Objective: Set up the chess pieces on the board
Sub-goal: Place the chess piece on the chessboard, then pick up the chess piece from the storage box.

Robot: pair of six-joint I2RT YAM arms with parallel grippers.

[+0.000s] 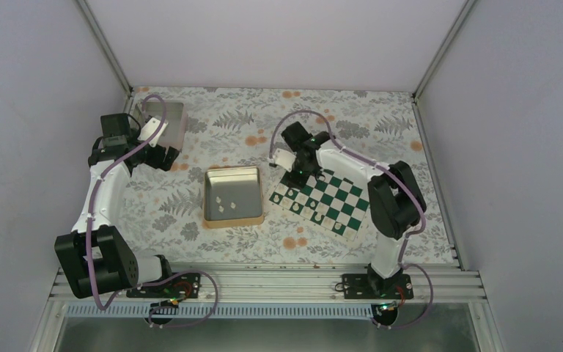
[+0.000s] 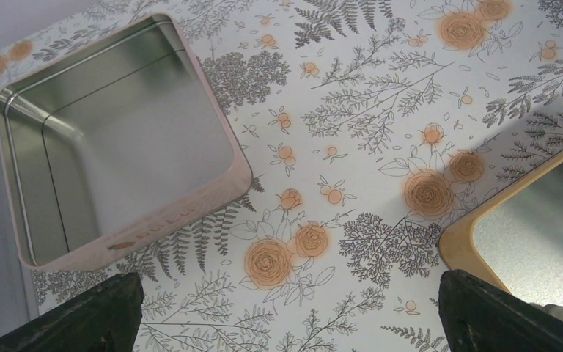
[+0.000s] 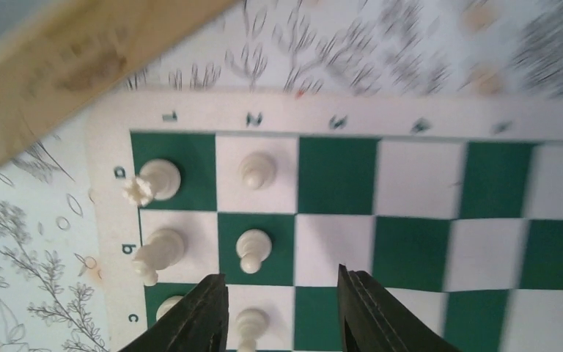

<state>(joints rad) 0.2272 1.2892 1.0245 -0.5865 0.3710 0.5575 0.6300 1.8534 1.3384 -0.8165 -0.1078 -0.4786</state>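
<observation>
The green and white board [image 1: 335, 192] lies right of centre. In the right wrist view [image 3: 410, 183] several white chess pieces stand on its first two files: a rook [image 3: 154, 180], a knight [image 3: 157, 253], pawns [image 3: 256, 170] [image 3: 253, 249]. My right gripper [image 3: 282, 286] [image 1: 298, 176] hovers open over the board's far-left part. One white pawn [image 3: 248, 326] stands between its fingers, close to the left finger [image 3: 198, 315]. My left gripper [image 2: 286, 315] [image 1: 167, 157] is open and empty over the tablecloth.
A gold-rimmed tin [image 1: 207, 198] in the middle holds several loose white pieces [image 1: 229, 202]; its rim shows in both wrist views [image 2: 469, 227] [image 3: 81, 59]. An empty pinkish tray [image 2: 212, 191] [image 1: 179, 117] sits at the far left. Grey walls enclose the table.
</observation>
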